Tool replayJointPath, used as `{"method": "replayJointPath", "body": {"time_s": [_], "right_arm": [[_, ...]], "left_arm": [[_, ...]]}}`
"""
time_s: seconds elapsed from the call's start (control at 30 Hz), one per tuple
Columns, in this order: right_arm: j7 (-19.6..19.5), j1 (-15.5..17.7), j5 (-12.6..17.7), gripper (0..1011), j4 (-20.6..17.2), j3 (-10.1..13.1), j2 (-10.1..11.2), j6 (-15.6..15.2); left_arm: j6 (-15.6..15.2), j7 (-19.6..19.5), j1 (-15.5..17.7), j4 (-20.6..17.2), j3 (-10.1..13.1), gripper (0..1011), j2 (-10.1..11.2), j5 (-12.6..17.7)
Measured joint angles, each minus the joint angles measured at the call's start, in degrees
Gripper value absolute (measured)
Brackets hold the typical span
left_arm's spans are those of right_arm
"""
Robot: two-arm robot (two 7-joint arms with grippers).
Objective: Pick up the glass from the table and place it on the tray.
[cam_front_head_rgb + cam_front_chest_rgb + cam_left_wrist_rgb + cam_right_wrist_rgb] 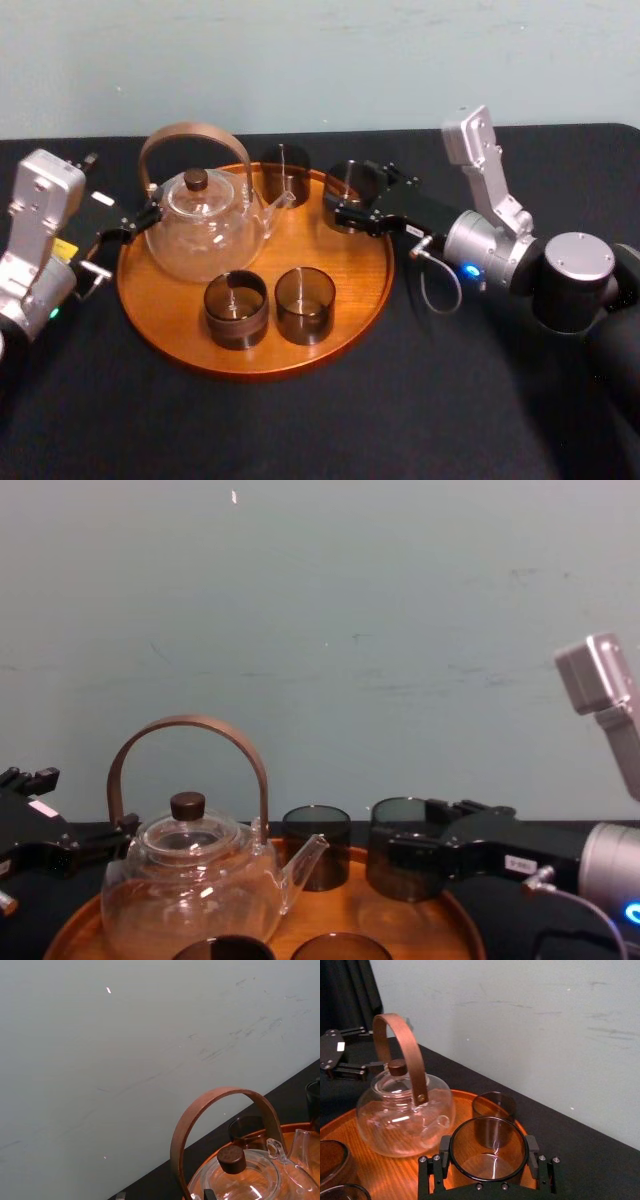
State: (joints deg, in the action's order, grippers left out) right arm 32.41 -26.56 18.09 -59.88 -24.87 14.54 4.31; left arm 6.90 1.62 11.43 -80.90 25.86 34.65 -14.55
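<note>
Right gripper [488, 1152] was clamped round the glass [488, 1132] right over the far rim of the tray [380, 1174], so letting go there could've tipped it or knocked the next glass [494, 1102], while the left gripper [128, 228] sat by the teapot [205, 230]

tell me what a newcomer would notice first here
The glass teapot with its arched brown handle, standing on the left of the round wooden tray. Next, the right gripper shut on a smoky glass at the tray's far right edge; the left gripper sits open beside the teapot.
</note>
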Motion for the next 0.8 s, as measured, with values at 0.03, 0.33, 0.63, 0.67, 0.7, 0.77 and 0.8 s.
{"method": "replayJointPath", "body": {"time_s": [0.03,0.33,0.63,0.67,0.7,0.77,0.8], "right_arm": [[0.12,-0.13,0.06,903,0.28,-0.14,-0.16,0.1],[0.31,-1.48,0.03,903,3.03,-1.67,-1.54,0.42],[-0.02,-1.78,-0.31,903,4.69,-2.13,-1.93,0.42],[-0.06,-1.77,-0.34,903,4.88,-2.18,-1.96,0.42],[-0.06,-1.78,-0.37,903,4.99,-2.22,-1.97,0.41],[-0.07,-1.77,-0.48,903,5.29,-2.36,-2.03,0.35],[-0.06,-1.77,-0.51,903,5.38,-2.4,-2.05,0.31]], "left_arm": [[0.0,0.0,0.01,0.0,0.0,1010,0.0,0.0],[0.0,0.0,0.0,0.0,0.0,1010,0.0,0.0],[0.0,0.0,0.0,0.0,0.0,1009,0.0,0.0],[0.0,0.0,0.0,0.0,0.0,1010,0.0,0.0],[0.0,0.0,0.0,0.0,0.0,1010,0.0,0.0],[0.0,0.0,0.0,0.0,0.0,1010,0.0,0.0],[0.0,0.0,0.0,0.0,0.0,1010,0.0,0.0]]}}
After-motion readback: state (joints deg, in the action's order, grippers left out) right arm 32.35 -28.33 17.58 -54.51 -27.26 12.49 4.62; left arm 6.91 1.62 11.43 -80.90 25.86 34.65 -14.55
